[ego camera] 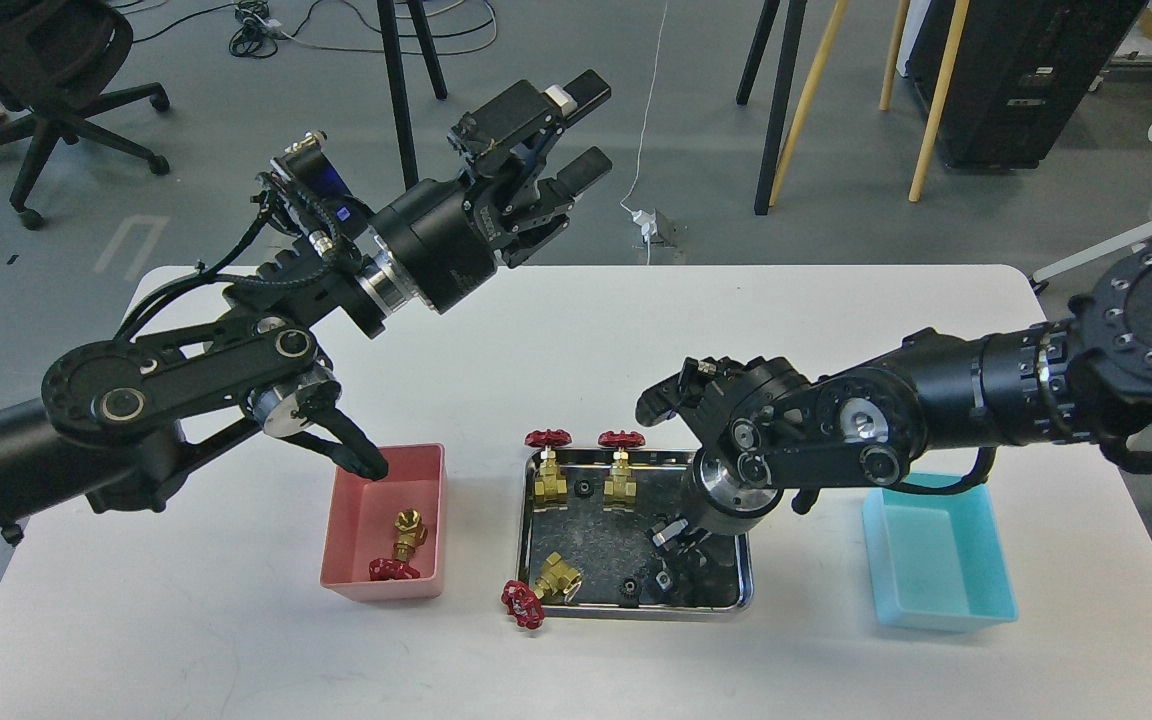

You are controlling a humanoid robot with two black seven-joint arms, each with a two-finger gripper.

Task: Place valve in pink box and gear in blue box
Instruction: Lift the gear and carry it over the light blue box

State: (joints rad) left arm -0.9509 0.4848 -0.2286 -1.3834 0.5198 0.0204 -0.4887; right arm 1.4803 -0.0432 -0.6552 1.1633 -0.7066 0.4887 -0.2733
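One valve (401, 545) lies in the pink box (341, 530). Two valves (548, 465) (621, 465) stand upright at the back of the steel tray (636, 610). Another valve (541, 590) lies at its front left, handwheel over the rim. Tiny black gears (586, 488) (626, 588) lie in the tray. The blue box (941, 555) at right looks empty. My left gripper (576, 130) is open and empty, high over the table's far edge. My right gripper (666, 553) points down into the tray's right half; its dark fingers cannot be told apart.
My left arm's elbow (336, 450) hangs over the pink box's back left corner. My right forearm (936, 420) crosses above the blue box's back edge. Chairs, stands and cables are on the floor beyond the white table (586, 330).
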